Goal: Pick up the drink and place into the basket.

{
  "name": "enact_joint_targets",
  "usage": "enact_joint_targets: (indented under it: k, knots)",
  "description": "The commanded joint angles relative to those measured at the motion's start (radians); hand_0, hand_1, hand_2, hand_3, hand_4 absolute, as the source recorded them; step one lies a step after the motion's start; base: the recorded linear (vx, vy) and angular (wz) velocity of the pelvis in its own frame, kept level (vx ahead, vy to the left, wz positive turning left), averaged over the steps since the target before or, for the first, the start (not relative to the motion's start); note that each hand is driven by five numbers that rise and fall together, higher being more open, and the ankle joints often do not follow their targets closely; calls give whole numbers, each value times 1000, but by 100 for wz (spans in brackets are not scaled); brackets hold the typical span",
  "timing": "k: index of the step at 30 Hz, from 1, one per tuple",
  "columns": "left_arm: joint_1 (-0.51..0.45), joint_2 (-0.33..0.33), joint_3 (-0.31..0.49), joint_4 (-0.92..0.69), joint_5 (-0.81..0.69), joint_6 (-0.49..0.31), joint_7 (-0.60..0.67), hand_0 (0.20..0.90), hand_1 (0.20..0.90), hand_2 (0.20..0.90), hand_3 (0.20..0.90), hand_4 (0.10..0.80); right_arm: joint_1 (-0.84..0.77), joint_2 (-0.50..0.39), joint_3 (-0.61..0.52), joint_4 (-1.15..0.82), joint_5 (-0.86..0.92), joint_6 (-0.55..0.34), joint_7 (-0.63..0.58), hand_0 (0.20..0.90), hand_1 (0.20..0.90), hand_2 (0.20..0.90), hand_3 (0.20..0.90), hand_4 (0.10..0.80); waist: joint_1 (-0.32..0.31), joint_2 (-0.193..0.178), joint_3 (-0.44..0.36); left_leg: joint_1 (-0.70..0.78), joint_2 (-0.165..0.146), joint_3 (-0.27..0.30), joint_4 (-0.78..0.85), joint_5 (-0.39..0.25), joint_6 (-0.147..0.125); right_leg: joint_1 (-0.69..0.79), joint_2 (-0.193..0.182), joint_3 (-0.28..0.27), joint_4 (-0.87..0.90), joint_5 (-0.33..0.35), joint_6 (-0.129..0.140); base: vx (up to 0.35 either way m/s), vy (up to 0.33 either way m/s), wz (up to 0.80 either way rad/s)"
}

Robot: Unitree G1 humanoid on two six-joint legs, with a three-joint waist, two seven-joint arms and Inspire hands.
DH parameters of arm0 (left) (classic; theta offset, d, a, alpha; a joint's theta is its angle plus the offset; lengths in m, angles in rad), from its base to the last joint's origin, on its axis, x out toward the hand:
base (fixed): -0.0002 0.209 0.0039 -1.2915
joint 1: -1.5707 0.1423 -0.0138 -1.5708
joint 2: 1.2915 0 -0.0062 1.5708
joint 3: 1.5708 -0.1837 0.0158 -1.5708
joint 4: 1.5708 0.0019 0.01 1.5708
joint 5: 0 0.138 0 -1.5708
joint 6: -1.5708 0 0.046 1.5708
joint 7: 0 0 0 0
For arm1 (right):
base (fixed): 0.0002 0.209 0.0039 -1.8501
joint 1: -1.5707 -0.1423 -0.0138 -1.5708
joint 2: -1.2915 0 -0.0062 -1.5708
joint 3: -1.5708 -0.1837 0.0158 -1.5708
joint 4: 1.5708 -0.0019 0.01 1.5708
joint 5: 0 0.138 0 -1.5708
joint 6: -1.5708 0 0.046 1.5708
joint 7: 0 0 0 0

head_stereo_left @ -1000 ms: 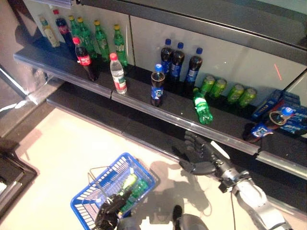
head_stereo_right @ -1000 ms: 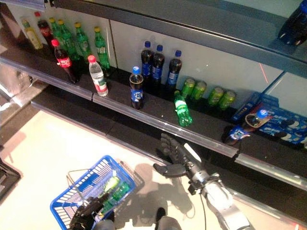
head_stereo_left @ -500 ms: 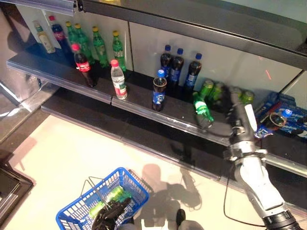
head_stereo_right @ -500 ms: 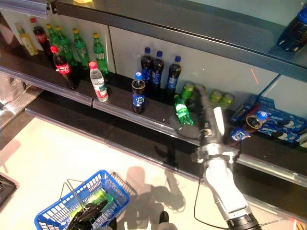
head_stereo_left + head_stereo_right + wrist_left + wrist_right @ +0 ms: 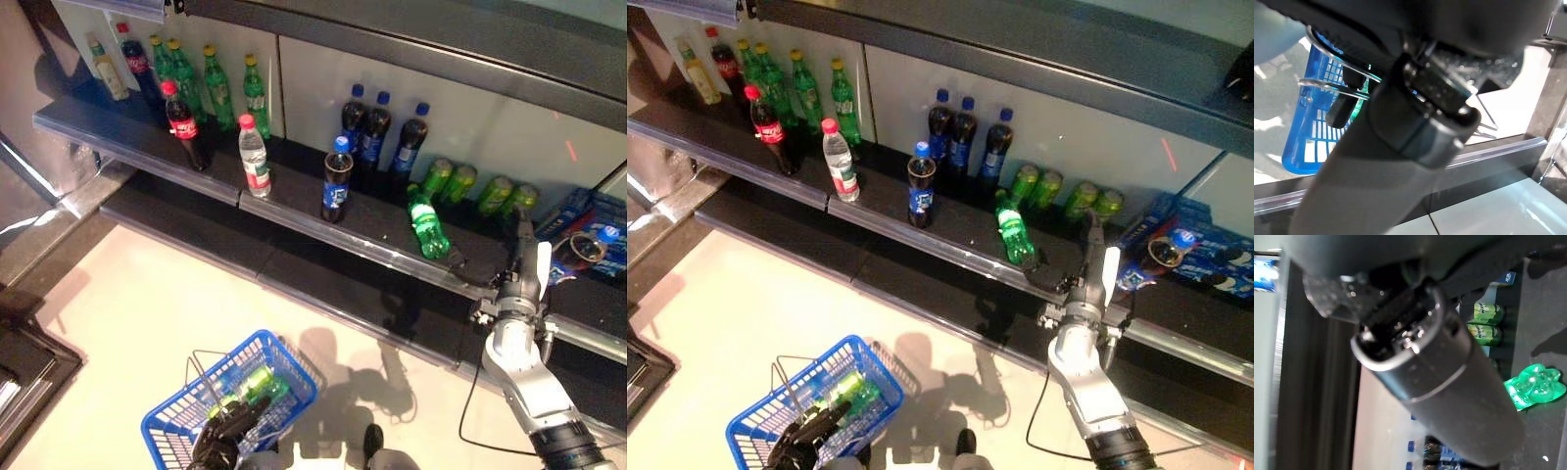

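A green bottle (image 5: 428,223) lies on its side on the dark shelf (image 5: 294,201), in front of green cans (image 5: 449,180). My right hand (image 5: 517,257) is raised at the shelf's front edge, just right of the lying bottle and apart from it. It is open, with fingers straight and pointing towards the cans. The right wrist view shows the bottle's base (image 5: 1535,384) and the cans (image 5: 1486,323) past the hand. My left hand (image 5: 223,443) is shut on the wire handles (image 5: 1327,85) of the blue basket (image 5: 176,431), which hangs low at the left with green drinks (image 5: 257,384) inside.
Dark blue-labelled bottles (image 5: 372,132) stand at the back, one (image 5: 336,181) nearer the edge. A water bottle (image 5: 255,159), a red-capped cola bottle (image 5: 182,116) and green bottles (image 5: 217,76) stand further left. Blue packs (image 5: 593,235) lie at the right. A lower shelf (image 5: 294,274) juts out below.
My right hand rose from below the shelf to its front edge, then settled just right of the lying green bottle. The camera shifted too. The blue basket still hangs from my left hand.
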Motion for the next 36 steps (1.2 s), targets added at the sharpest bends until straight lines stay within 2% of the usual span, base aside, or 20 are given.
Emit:
enact_joint_targets:
  k: [1, 7, 13, 23, 36]
  knots:
    - [-118, 57, -4, -125, 13, -143, -95, 300, 300, 300, 200, 100, -239, -25, -12, -37, -58, -44, -110, 900, 900, 900, 900, 800, 42, 5, 81, -78, 44, -29, 176, -81, 4, -97, -4, 12, 177, -71, -36, -184, 12, 22]
    - [-159, 63, -38, -145, 11, -162, -84, 300, 300, 300, 200, 100, -365, -32, -6, 4, -44, -44, -189, 900, 900, 900, 900, 800, 54, 30, 188, -168, 25, -68, 233, -74, 15, -174, -2, 12, 228, -70, -56, -112, 20, 8]
    - [-167, 74, -40, -148, -3, -166, -96, 300, 300, 300, 200, 100, -447, -64, -15, 22, 16, -27, -200, 900, 900, 900, 900, 800, 61, 41, 228, -200, 14, -74, 235, -64, 20, -199, 1, 15, 224, -63, -57, -43, 15, 3]
    - [-196, 82, -46, -162, 5, -154, -95, 300, 300, 300, 200, 100, -542, -100, -13, 79, 108, 24, -207, 900, 900, 900, 900, 800, 74, 37, 247, -217, 8, -73, 243, -60, 21, -201, 5, 13, 219, -63, -60, 5, -4, 2]
    - [-214, 130, -58, -185, 3, -106, -72, 300, 300, 300, 200, 100, -746, -224, 28, 347, 263, 128, -246, 900, 900, 900, 900, 800, 105, 37, 266, -232, 7, -84, 255, -60, 22, -208, 7, -2, 239, -73, -67, 31, -16, 0]
